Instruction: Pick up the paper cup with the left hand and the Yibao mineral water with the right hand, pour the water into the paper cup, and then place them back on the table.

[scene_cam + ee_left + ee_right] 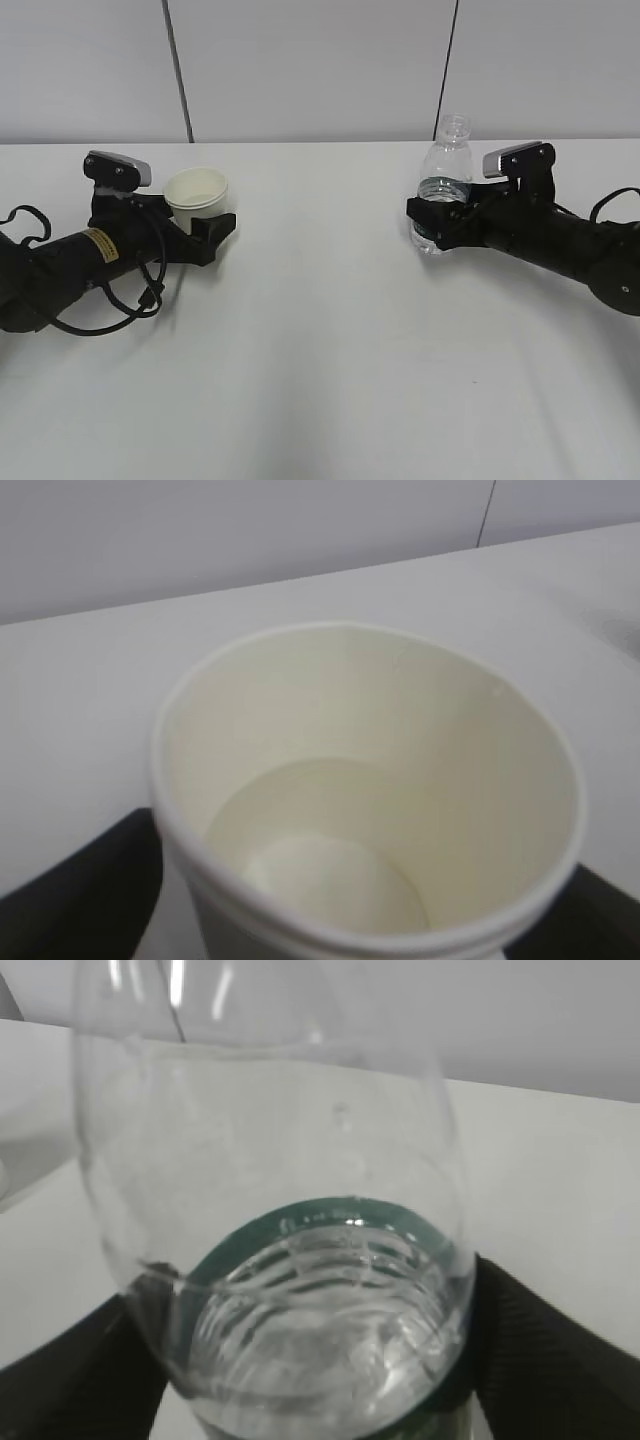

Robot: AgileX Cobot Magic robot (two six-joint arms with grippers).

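The paper cup (197,190) stands upright at the left between the fingers of my left gripper (204,218), which is shut on it, low over the table (320,330). In the left wrist view the cup (360,780) fills the frame, with a faint ring low inside and a black finger (70,890) on each side. The uncapped Yibao mineral water (441,180) stands upright at the right, and my right gripper (436,214) is open around its green label band. In the right wrist view the bottle (300,1290) holds water up to the band, between black fingers (545,1350).
A grey panelled wall (320,70) rises behind the table's far edge. Black cables (110,310) loop beside the left arm. Bare white tabletop lies between the two grippers and towards the front.
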